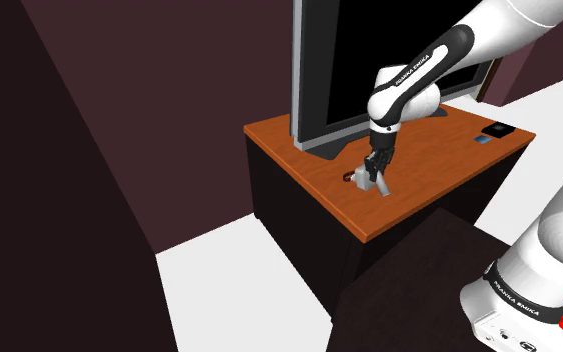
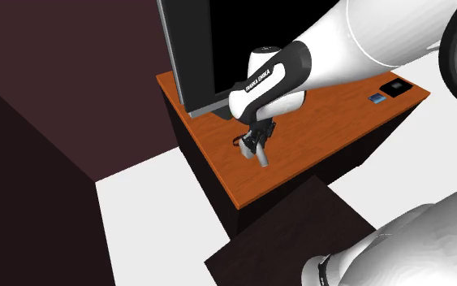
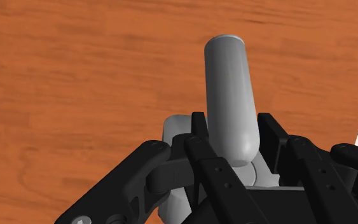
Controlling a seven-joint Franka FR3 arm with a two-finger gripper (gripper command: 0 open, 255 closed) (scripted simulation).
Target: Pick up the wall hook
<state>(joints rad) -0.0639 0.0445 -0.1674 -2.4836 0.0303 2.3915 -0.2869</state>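
The black claw (image 3: 231,121) is clamped on the grey wall hook (image 3: 230,83) — its two fingers squeeze the round peg from both sides. The hook is down by the orange wooden cabinet (image 1: 439,150) top, between the big screen (image 1: 369,50) and the front edge — touching or not, I cannot tell.

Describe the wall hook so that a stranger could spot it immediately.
Find the orange-brown wooden cabinet carrying a big black screen. On its top, just in front of the screen's lower edge, the black hand is closed around the wall hook. It is pale grey with a rounded peg, unlike the flat dark gadget at another corner.
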